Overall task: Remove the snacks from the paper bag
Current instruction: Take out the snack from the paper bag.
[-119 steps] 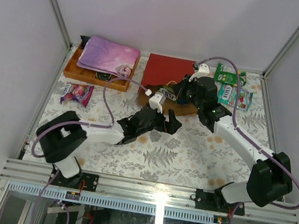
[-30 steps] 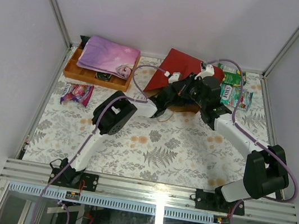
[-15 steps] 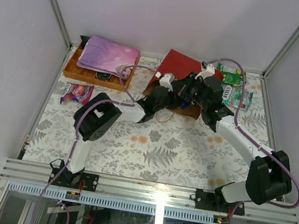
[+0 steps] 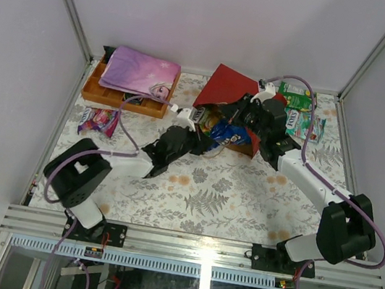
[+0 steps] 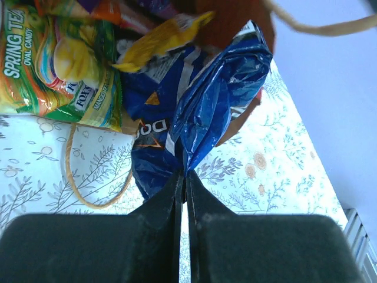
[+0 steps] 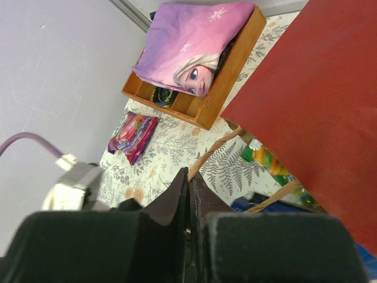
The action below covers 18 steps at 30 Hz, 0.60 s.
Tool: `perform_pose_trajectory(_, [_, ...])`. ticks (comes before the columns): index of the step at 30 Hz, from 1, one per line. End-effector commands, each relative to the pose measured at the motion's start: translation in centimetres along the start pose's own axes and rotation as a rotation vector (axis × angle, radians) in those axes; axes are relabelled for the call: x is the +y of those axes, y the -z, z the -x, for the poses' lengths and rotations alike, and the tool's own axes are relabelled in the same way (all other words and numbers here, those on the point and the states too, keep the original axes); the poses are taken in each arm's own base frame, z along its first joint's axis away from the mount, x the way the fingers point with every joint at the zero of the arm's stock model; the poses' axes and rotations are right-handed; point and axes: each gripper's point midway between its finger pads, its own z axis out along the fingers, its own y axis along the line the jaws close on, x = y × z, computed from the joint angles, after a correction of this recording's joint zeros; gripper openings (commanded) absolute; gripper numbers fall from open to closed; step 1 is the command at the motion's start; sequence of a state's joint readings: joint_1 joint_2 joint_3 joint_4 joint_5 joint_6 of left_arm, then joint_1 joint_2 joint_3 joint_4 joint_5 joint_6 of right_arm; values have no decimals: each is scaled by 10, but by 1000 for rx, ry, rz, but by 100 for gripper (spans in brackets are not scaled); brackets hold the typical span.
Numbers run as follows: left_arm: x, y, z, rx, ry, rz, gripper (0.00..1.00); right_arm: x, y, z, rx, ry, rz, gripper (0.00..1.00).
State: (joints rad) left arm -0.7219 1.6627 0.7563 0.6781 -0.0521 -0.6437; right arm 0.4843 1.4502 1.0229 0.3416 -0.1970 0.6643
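The red paper bag (image 4: 225, 85) lies at the back centre with its mouth toward me and its upper side raised. A large blue Doritos bag (image 5: 206, 100) sticks out of that mouth, and my left gripper (image 5: 184, 174) is shut on its crumpled edge. In the top view the left gripper (image 4: 205, 137) sits just left of the blue bag (image 4: 228, 132). A green-yellow candy pack (image 5: 53, 65) and a yellow packet (image 5: 159, 38) show in the mouth beside it. My right gripper (image 6: 189, 175) is shut on the bag's cord handle (image 6: 221, 144), holding it up at the mouth (image 4: 245, 115).
An orange wooden tray (image 4: 97, 90) with a pink-purple folded cloth (image 4: 139, 71) stands at the back left. A purple packet (image 4: 99, 121) lies in front of it. Two green packets (image 4: 297, 96) (image 4: 304, 125) lie at the back right, close to the right arm.
My left arm has drawn back toward the near left from the bag's mouth, pulling the blue Doritos bag into view. The right arm has stayed put while the bag's upper side has risen.
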Motion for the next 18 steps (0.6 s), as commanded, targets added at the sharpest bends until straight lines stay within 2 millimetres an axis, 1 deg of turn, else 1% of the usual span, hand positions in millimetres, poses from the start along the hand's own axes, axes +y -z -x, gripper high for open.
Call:
perform_pose_trajectory(1, [-14,31,44,-147,-9,-38,0,17,1,14,-47,15,54,0])
perform_pose_trajectory(3, [-14,47,48,-153,-23,-35,0,17,1,13,-47,14,53,0])
perform_pose_trajectory(4, [-20,56,56,-170,-28,-48,0,16,1,14,-47,14,53,0])
perform_pose_trajectory(8, [-35,85,73,-172,-63,-92,0,18,0,13,-46,14,60,0])
perform_pose_trajectory(10, [-43,104,85,-184,-83,-104,0,19,1,14,-47,18,61,0])
perform_pose_trajectory(13, [-49,136,110,-244,-97,-86,0,18,4,16,-61,30,52,0])
perform_pose_trajectory(15, [-54,161,128,-294,-103,-74,0,16,4,17,-67,32,48,0])
perform_pose_trajectory(16, [-60,179,142,-340,-103,-82,0,17,3,17,-63,31,51,0])
perform_pose_trajectory(18, [-62,206,159,-399,-99,-61,0,19,0,15,-57,24,64,0])
